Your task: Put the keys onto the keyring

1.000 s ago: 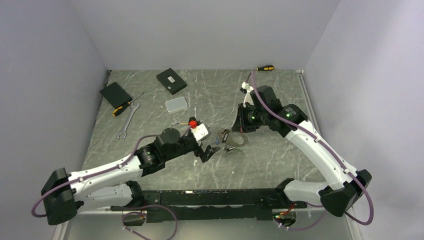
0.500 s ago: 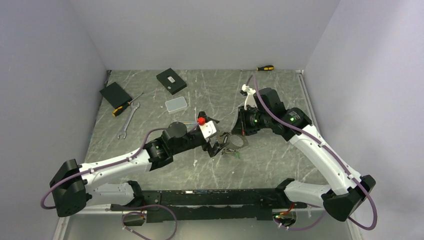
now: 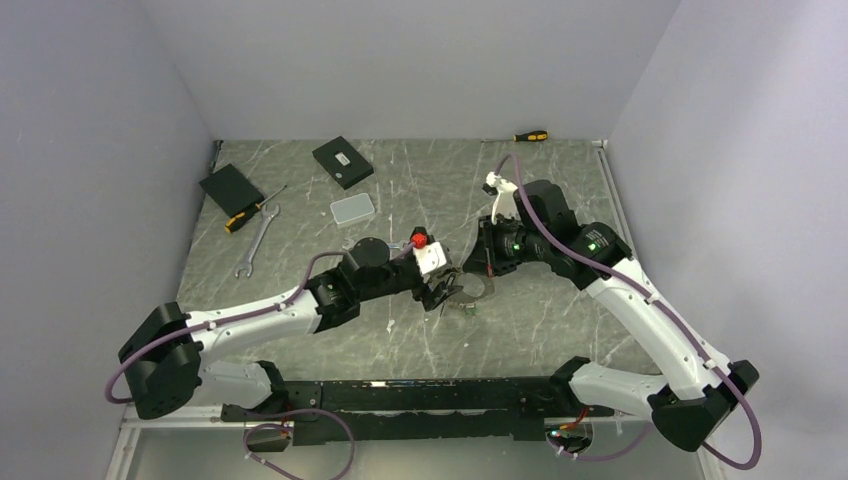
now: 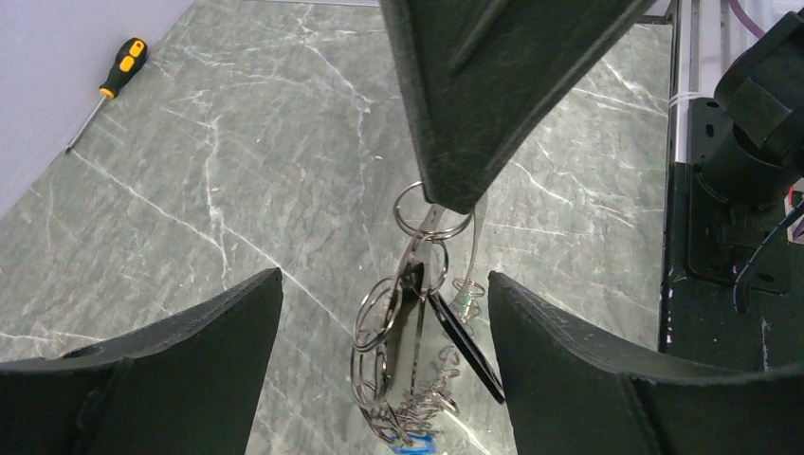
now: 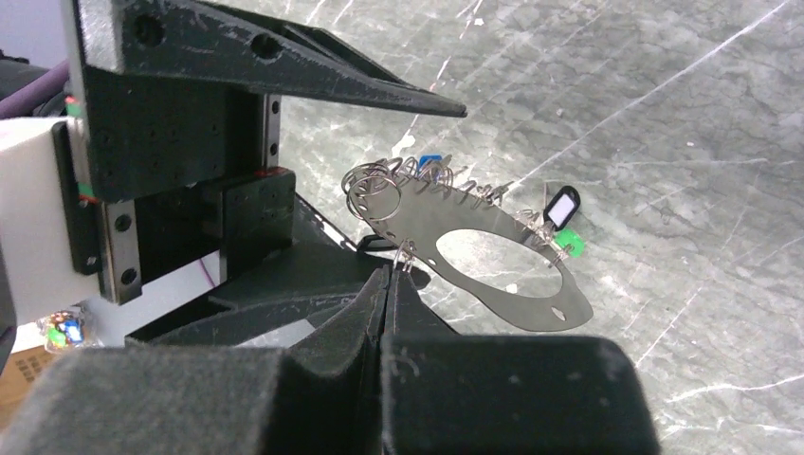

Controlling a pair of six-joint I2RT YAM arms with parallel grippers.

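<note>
Keyring shiny metal; key tag glossy plastic; tbl smooth (marble-look), matt.

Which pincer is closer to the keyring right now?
Right. The right pincer is shut on the top of the keyring; the left pincer stands open, a finger either side, not touching it.

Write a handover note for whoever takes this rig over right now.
Right claw: shut on the keyring, which hangs from its tips.
Left claw: open, straddling the hanging keyring, gripping nothing.
Done: many small rings and a few tags are already threaded along the keyring.
Left: I cannot make out a loose key; check the table before moving.
</note>
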